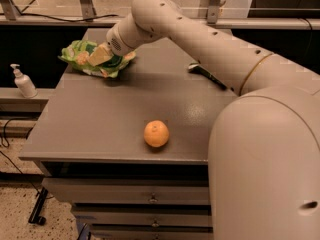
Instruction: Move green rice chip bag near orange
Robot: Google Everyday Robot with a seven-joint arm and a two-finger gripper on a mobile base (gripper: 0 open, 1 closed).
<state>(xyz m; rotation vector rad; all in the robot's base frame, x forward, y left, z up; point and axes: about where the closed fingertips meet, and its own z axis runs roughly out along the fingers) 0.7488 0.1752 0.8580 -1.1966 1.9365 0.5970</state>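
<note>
My pincer [101, 55] sits at the far left of the table [100, 129], clenched on the green rice chip bag [75, 54]. One pale finger [99, 57] lies across the top of the bag and the foil bunches up around it. The bag's right edge looks slightly raised, with shadow under it, so I judge the grasp is real but shallow.

The orange [156, 133] rests close to the near edge, about mid-table and well apart from the bag. To do this step well, I should lift just enough that the crinkly foil does not drag. Then I carry it toward the near right in one smooth line, squeezing firmly because a light bag like this can slide out.

I want to come in from the far left of the fruit and set the bag down just beside it, not touching. A nudge could roll the orange off the near edge. Beyond the table's left side stands a pump bottle [22, 81], out of my path.
</note>
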